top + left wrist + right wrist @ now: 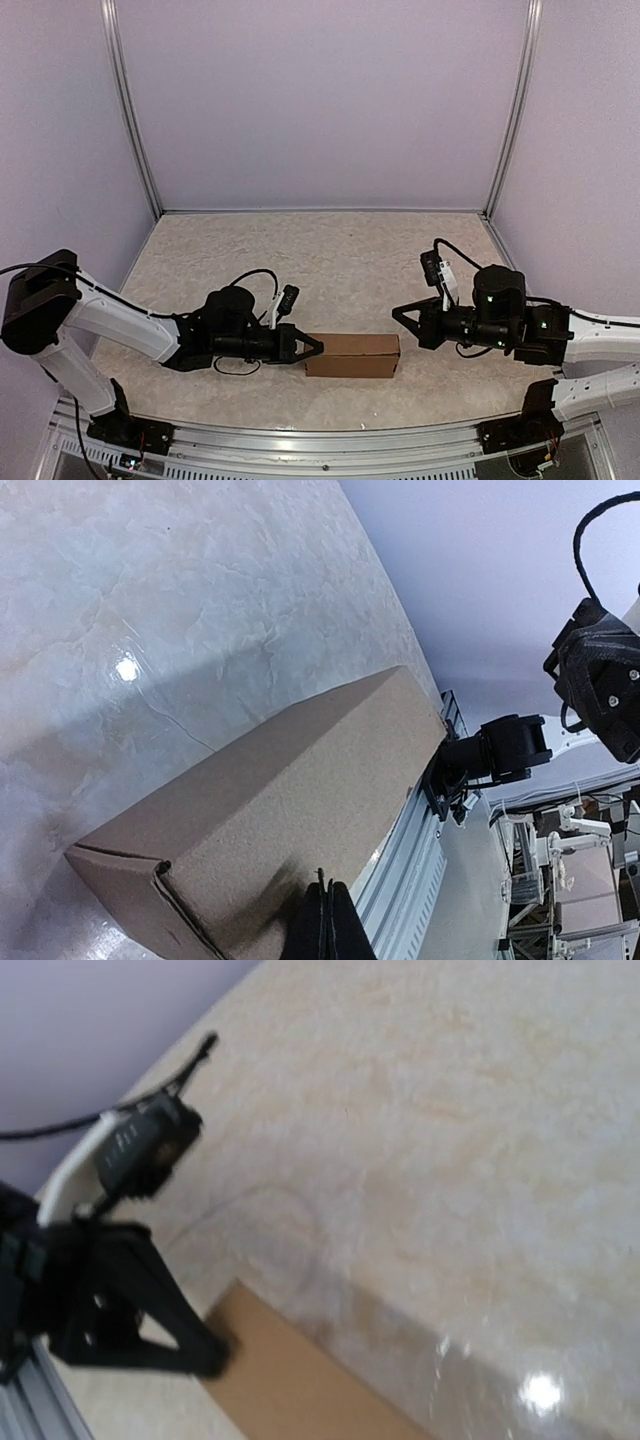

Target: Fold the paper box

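The paper box point(352, 355) is a closed slim brown carton lying flat near the table's front edge. It runs diagonally across part of the left wrist view point(270, 800) and shows blurred in the right wrist view point(300, 1385). My left gripper point(316, 347) is shut, with its tip at the box's left end. Its joined fingers point(328, 925) rest against the box's near corner. My right gripper point(398, 313) looks shut and points left, just behind the box's right end and apart from it. Its own fingers are out of the right wrist view, where the left gripper point(150, 1320) shows at the box's end.
The marbled tabletop point(330, 270) is enclosed by lilac walls point(320, 100). A metal rail point(330, 450) runs along the front edge, close to the box. The right arm's base point(495, 755) and wrist point(605, 670) show in the left wrist view.
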